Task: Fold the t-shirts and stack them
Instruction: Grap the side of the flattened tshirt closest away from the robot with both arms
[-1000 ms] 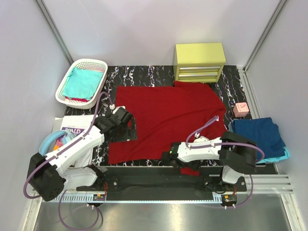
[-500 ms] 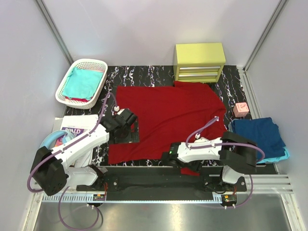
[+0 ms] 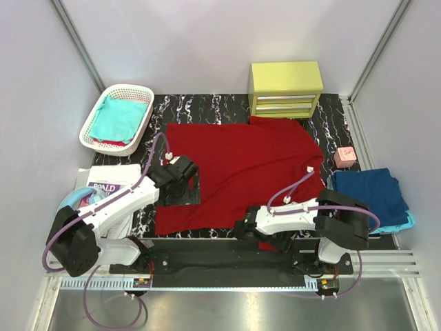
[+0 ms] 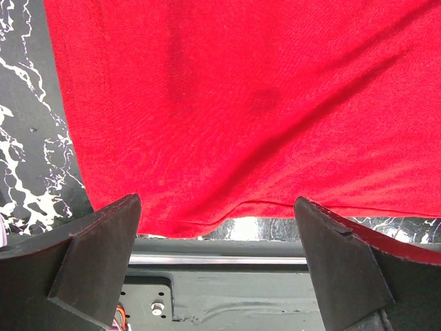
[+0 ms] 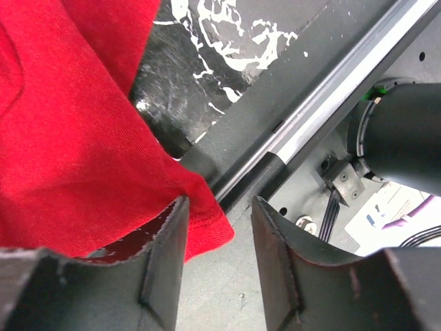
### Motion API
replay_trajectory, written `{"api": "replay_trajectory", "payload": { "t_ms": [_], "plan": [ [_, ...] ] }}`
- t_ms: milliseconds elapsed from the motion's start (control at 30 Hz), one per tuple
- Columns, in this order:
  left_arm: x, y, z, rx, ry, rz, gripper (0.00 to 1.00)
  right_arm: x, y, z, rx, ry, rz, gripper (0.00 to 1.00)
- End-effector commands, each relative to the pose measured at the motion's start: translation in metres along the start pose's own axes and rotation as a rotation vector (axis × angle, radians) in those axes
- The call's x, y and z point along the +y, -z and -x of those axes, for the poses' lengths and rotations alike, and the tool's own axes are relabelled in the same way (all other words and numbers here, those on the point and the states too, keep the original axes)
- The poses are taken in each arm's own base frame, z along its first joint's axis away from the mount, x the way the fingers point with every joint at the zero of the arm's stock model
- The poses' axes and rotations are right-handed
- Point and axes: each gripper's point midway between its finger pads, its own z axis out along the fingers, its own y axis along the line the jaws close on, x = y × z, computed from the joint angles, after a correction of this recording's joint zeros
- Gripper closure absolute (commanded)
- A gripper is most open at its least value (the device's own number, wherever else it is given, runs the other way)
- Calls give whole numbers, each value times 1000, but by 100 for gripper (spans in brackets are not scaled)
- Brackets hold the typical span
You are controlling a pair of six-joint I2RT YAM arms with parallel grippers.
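Note:
The dark red t-shirt [image 3: 241,165] lies spread flat on the black marbled mat [image 3: 207,107]. My left gripper [image 3: 180,185] is open over its left edge; in the left wrist view the red cloth [image 4: 227,103] fills the top, its hem ends just ahead of the gripper [image 4: 217,262]. My right gripper [image 3: 242,227] is open at the shirt's near hem; a red hem corner [image 5: 203,227] lies between its fingers [image 5: 162,255]. A teal shirt [image 3: 118,118] lies in the basket. A folded navy shirt [image 3: 372,192] lies on a light blue one [image 3: 406,224] at the right.
A white lattice basket [image 3: 128,88] stands at the back left, a yellow drawer unit [image 3: 286,88] at the back. A small pink block [image 3: 344,157] sits at the right. A book [image 3: 107,186] and a blue bowl [image 3: 69,203] lie at the left.
My left gripper has moved right, further over the shirt's left edge. My right gripper has shifted slightly right and toward the near edge at the hem.

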Motion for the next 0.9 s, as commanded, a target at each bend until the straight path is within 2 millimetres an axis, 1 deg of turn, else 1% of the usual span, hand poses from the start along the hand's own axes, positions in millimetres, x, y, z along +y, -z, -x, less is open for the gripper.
{"api": "replay_trajectory", "payload": {
  "t_ms": [0, 133, 167, 267, 367, 467, 500, 533, 567, 600, 633, 700, 733, 767, 867],
  "plan": [
    [-14, 10, 19, -61, 1, -49, 1, 3, 4, -3, 34, -136, 21, 53],
    [-13, 10, 18, -60, 1, -48, 1, 4, 4, -6, 42, -124, 18, 62],
    [-13, 9, 17, -59, -1, -47, 1, 5, 5, -6, 43, -122, 17, 70],
    [-13, 10, 17, -60, 1, -50, 1, 7, 5, -9, 53, -117, 15, 80],
    [-11, 10, 16, -62, 3, -50, 1, 6, 5, -10, 57, -117, 10, 84],
    [-9, 11, 14, -65, 4, -52, 1, 6, 4, -11, 59, -118, 5, 83],
    [-9, 11, 13, -65, 4, -53, 1, 5, 5, -12, 63, -118, 4, 75],
    [-7, 11, 12, -65, 7, -50, 1, 5, 5, -13, 65, -116, 2, 71],
    [-7, 12, 12, -68, 9, -53, 1, 5, 4, -13, 65, -115, -1, 69],
    [-6, 11, 11, -68, 11, -51, 1, 4, 5, -13, 66, -113, -3, 69],
    [-5, 11, 10, -67, 12, -52, 1, 5, 4, -14, 65, -109, -2, 71],
    [-4, 10, 9, -63, 14, -49, 1, 6, 5, -15, 74, -109, 4, 82],
    [-4, 11, 9, -65, 15, -51, 1, 6, 6, -15, 78, -112, 7, 93],
    [-4, 11, 8, -65, 18, -49, 1, 6, 5, -16, 82, -113, 8, 100],
    [-1, 13, 9, -79, 35, -44, 1, 6, 6, -16, 87, -115, 17, 100]
  ]
}}
